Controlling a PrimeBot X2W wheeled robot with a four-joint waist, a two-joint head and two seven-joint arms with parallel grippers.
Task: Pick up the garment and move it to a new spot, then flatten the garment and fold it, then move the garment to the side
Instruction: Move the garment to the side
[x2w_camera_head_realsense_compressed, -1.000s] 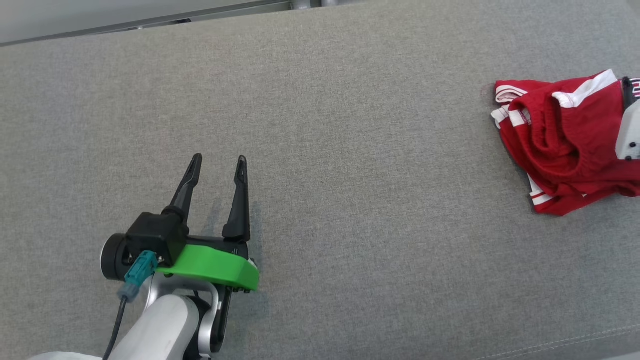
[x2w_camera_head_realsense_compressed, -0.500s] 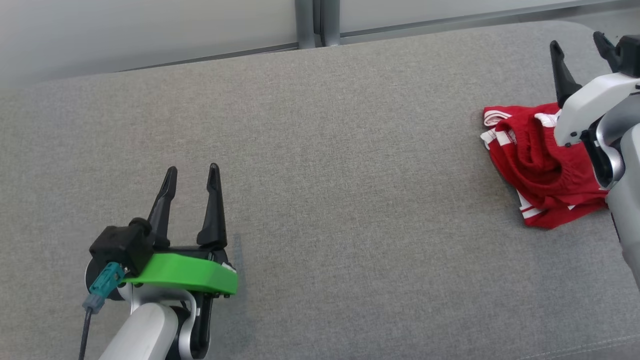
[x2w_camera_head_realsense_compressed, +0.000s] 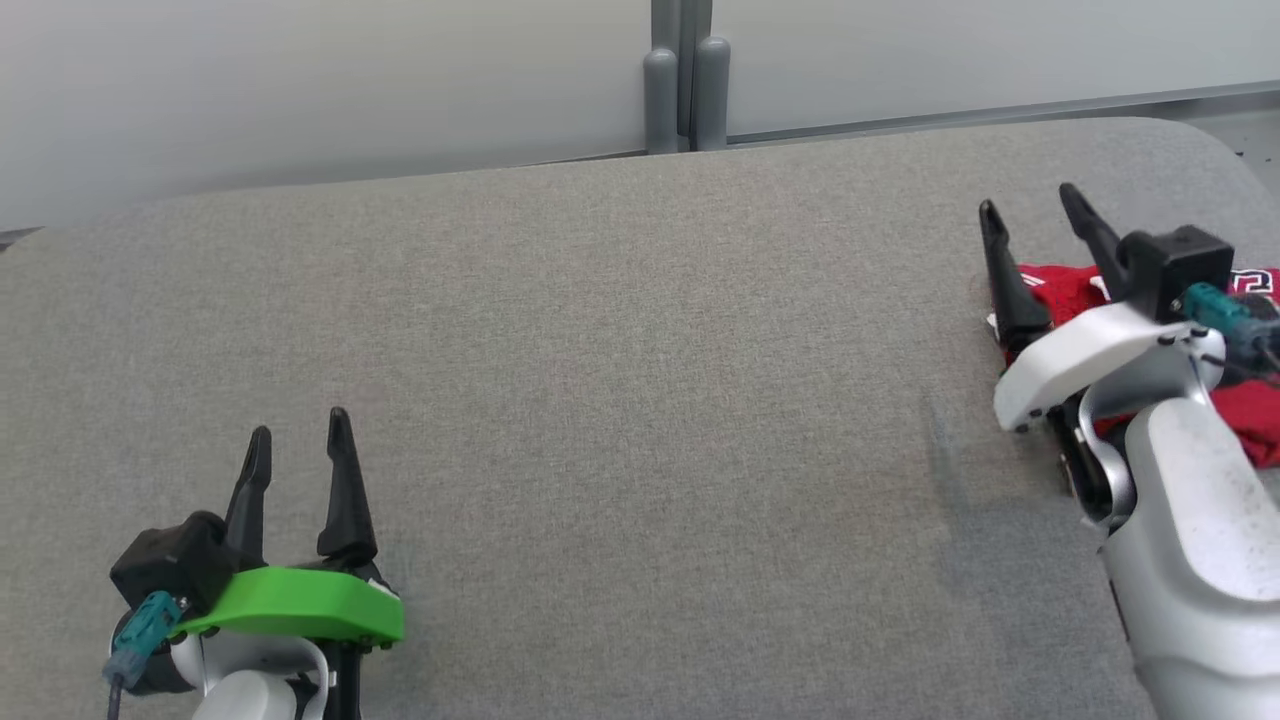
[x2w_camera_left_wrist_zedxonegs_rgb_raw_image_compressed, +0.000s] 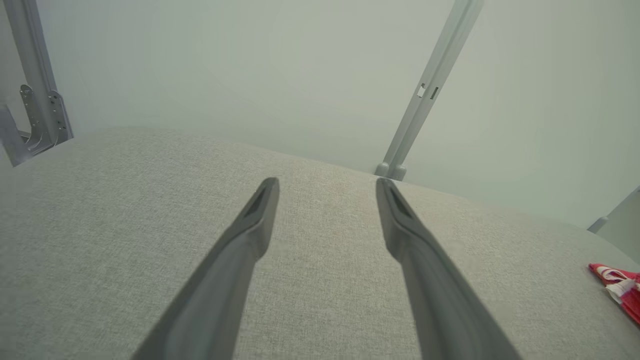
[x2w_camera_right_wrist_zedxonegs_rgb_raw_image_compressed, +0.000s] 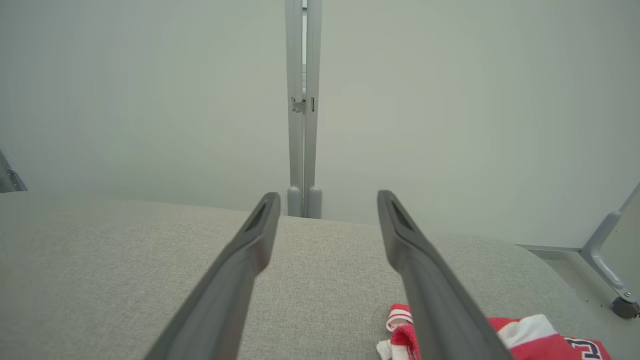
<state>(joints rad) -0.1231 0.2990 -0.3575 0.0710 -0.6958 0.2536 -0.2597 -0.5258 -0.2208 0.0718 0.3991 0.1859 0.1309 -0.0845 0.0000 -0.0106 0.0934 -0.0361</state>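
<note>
The garment (x2w_camera_head_realsense_compressed: 1252, 415) is a folded red piece with white stripes, lying at the far right of the grey cushioned surface (x2w_camera_head_realsense_compressed: 640, 380); my right arm covers much of it. Its red and white edge also shows low right as the garment (x2w_camera_right_wrist_zedxonegs_rgb_raw_image_compressed: 530, 340) and at the right border as the garment (x2w_camera_left_wrist_zedxonegs_rgb_raw_image_compressed: 620, 290). My right gripper (x2w_camera_head_realsense_compressed: 1030, 205) hovers open above the garment's left end, nothing between its fingers. My left gripper (x2w_camera_head_realsense_compressed: 298, 435) stands open and empty at the lower left, far from the cloth.
A pale wall panel with a grey upright post (x2w_camera_head_realsense_compressed: 685, 75) runs behind the surface's far edge. A caster foot (x2w_camera_right_wrist_zedxonegs_rgb_raw_image_compressed: 625, 306) stands on the floor past the rounded right corner. The broad grey middle lies between the two grippers.
The head camera has tilted up, so the wall and far edge now show. My right arm has come further into view over the garment. Both grippers stay open.
</note>
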